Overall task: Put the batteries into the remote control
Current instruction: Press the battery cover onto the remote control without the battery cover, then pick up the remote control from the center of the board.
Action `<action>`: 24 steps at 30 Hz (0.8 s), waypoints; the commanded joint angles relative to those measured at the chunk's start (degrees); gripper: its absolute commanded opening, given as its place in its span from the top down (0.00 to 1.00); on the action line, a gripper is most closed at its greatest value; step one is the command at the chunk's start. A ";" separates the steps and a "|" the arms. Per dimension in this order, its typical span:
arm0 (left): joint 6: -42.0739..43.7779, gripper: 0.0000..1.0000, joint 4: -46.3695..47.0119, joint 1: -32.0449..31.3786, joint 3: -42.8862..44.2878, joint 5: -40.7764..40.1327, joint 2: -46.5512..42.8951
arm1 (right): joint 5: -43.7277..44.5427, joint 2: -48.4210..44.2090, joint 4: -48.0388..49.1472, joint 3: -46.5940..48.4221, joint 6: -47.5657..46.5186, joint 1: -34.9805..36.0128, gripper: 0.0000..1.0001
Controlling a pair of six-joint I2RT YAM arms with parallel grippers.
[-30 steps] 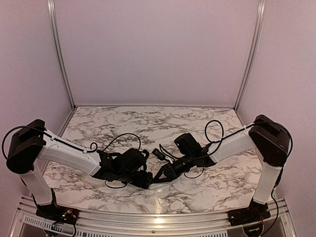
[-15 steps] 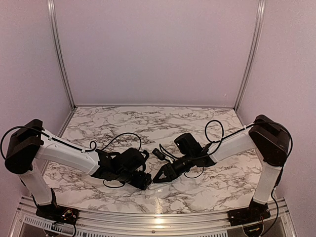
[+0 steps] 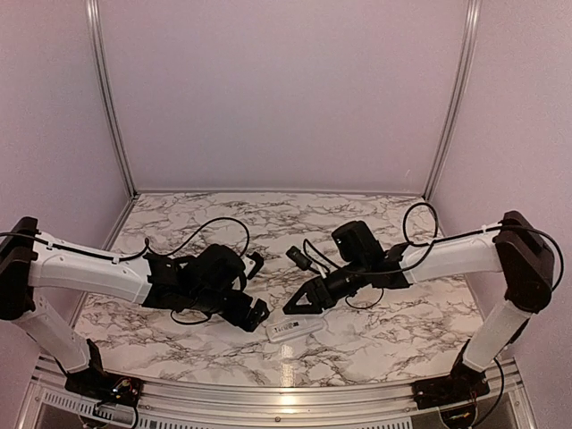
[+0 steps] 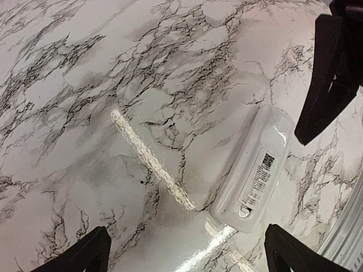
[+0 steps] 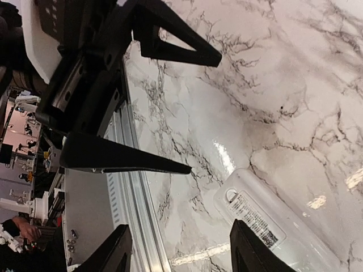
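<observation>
The remote control (image 3: 293, 328) is a white bar lying on the marble table (image 3: 268, 223) near the front edge. It lies back up, with its label showing and the battery recess covered, in the left wrist view (image 4: 255, 170) and the right wrist view (image 5: 266, 218). My left gripper (image 3: 256, 286) (image 4: 187, 255) is open and empty, above and left of the remote. My right gripper (image 3: 298, 284) (image 5: 181, 252) is open and empty, above and just behind the remote. Neither touches it. The batteries are not in view.
An aluminium rail (image 3: 286, 393) (image 5: 130, 204) runs along the table's front edge, close to the remote. The two grippers face each other a short way apart; the left gripper's fingers (image 5: 170, 45) show in the right wrist view. Pale walls enclose the table.
Both grippers have lifted and drawn apart from where they met at the front, left arm leftwards, right arm rightwards. The remote, hidden under them before, now lies uncovered on the table.
</observation>
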 commanded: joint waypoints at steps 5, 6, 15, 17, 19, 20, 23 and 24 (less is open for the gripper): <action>17.33 0.01 -3.72 -0.10 7.68 10.61 3.09 | 5.66 -16.16 -3.42 -3.03 -3.92 -7.62 0.30; 18.84 0.01 -4.96 -0.20 9.26 11.35 4.71 | 7.29 -17.91 -4.26 -3.36 -4.47 -7.91 0.28; 27.31 0.05 -14.93 -2.73 21.59 11.68 19.75 | 14.84 -31.64 -3.01 -9.40 -3.00 -12.96 0.18; 27.84 0.07 -15.33 -2.95 23.50 11.78 21.97 | 17.34 -35.28 -2.16 -10.93 -2.24 -13.58 0.14; 28.48 0.10 -16.06 -3.04 24.96 11.78 23.94 | 20.55 -39.04 -2.05 -12.19 -1.63 -13.70 0.08; 28.84 0.12 -17.00 -3.12 25.69 11.69 24.88 | 21.95 -40.74 -2.05 -12.67 -1.29 -13.71 0.04; 29.30 0.21 -18.19 -3.38 27.15 10.96 26.97 | 26.41 -46.03 -0.27 -14.94 0.44 -13.71 0.01; 29.50 0.24 -18.39 -3.46 27.49 10.75 27.49 | 27.98 -47.62 0.03 -16.07 1.21 -13.73 0.01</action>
